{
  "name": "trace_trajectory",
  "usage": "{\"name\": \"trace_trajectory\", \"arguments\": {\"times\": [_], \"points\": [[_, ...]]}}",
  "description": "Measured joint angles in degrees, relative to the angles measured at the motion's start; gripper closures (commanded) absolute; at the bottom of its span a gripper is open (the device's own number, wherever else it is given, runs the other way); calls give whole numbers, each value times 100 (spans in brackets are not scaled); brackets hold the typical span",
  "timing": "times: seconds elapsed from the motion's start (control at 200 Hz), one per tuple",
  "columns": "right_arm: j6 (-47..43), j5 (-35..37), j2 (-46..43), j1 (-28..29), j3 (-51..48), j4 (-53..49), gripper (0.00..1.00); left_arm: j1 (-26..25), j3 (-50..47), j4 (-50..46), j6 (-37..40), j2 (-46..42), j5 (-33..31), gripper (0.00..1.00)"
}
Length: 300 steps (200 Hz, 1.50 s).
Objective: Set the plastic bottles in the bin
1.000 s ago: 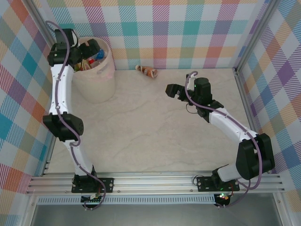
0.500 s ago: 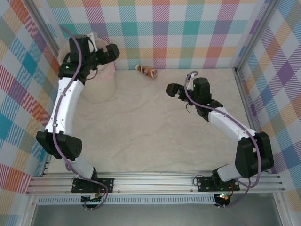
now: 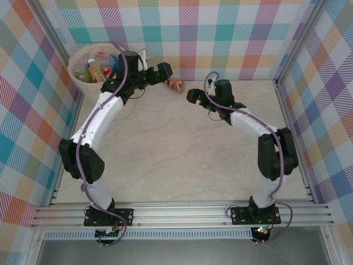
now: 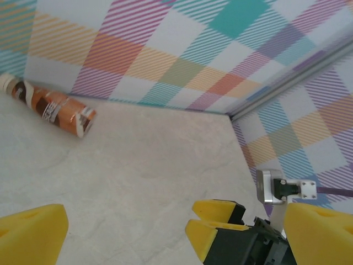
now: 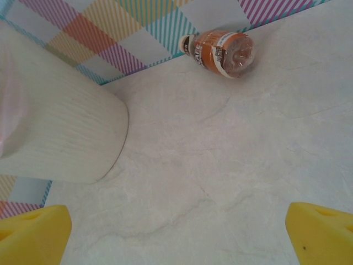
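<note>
Both pairs of jaws are spread wide and grip nothing. The left wrist view makes this plain: its yellow fingers (image 4: 30, 234) sit in the two bottom corners of the frame with bare table (image 4: 138, 182) between them. The right wrist view shows the same of its own fingers (image 5: 33, 234). From above, the left gripper (image 3: 161, 73) and the right gripper (image 3: 191, 96) face each other in the upper middle of the frame, near but apart. One loose bottle (image 3: 175, 84) lies on its side between them by the back wall, touching neither. The left wrist view gives its orange-brown label and pale cap at the upper left, and at the bottom centre it catches the other arm's yellow fingertips. The right wrist view puts the bottle at the top centre, with the ribbed pale wall of the bin (image 5: 60, 132) at the left. The top view looks into the bin from above, at the upper left of the frame. It holds a heap of bottles in the bin (image 3: 96, 69), too crowded to count exactly. In all there are two grippers, one bin and one bottle on the table.
</note>
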Motion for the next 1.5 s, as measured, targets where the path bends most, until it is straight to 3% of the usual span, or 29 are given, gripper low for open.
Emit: {"name": "trace_trajectory", "arguments": {"times": [0.425, 0.715, 1.045, 1.33, 1.5], "points": [[804, 205, 2400, -74, 2118, 129, 0, -68, 417, 254, -1064, 2181, -1088, 0], [1294, 439, 3862, -203, 3963, 7, 40, -35, 1440, 369, -1558, 3412, -1508, 0], [1902, 472, 6312, -278, 7897, -870, 56, 192, 2500, 789, -1794, 4269, -1364, 0], [2164, 286, 6653, -321, 8019, -769, 61, 328, 3560, 809, -1779, 5125, -918, 0], [2256, 164, 6675, -323, 8026, -649, 63, 361, 3663, 920, -1768, 5337, -614, 0]]}}
